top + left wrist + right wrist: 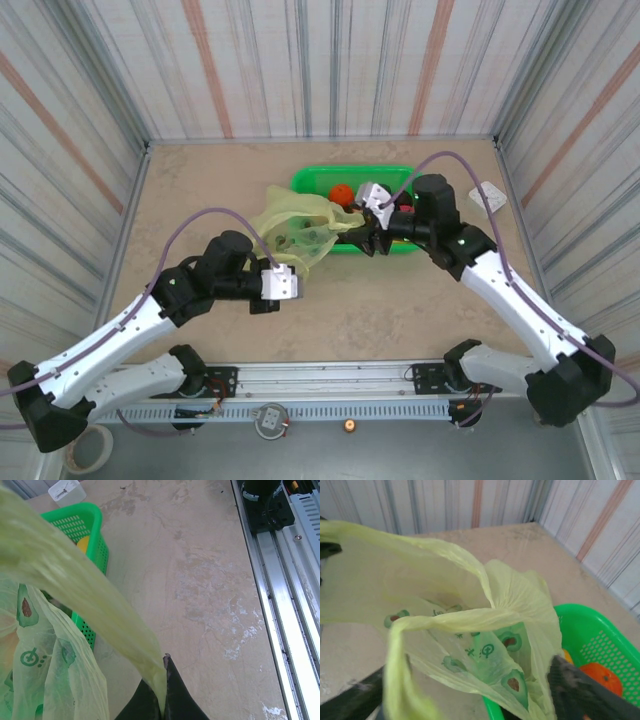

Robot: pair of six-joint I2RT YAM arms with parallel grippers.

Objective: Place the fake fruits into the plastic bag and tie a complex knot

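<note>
From above, the left claw (pixel 292 290) is pressed together on a strip of the bag (pixel 300 228), which bulges just beyond it on the counter (pixel 200 190). The right claw (pixel 362 238) hangs at the bag's far side, over the basket (pixel 400 178), with an orange fruit (pixel 342 192) just behind it.

Left wrist: the left claw (pixel 164 690) pinches a taut strip of bag (pixel 55 670); the basket (pixel 75 525) sits ahead to its left.

Right wrist: the right claw (pixel 470 700) is spread, a bag (pixel 510 595) loop between its fingers (pixel 580 690). An orange fruit (pixel 600 677) lies in the basket (pixel 600 635) past its right finger.

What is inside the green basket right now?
An orange fruit and a yellow one show inside the green basket. The plastic bag and the right end effector cover part of the rest, so other fruit cannot be counted.
</note>
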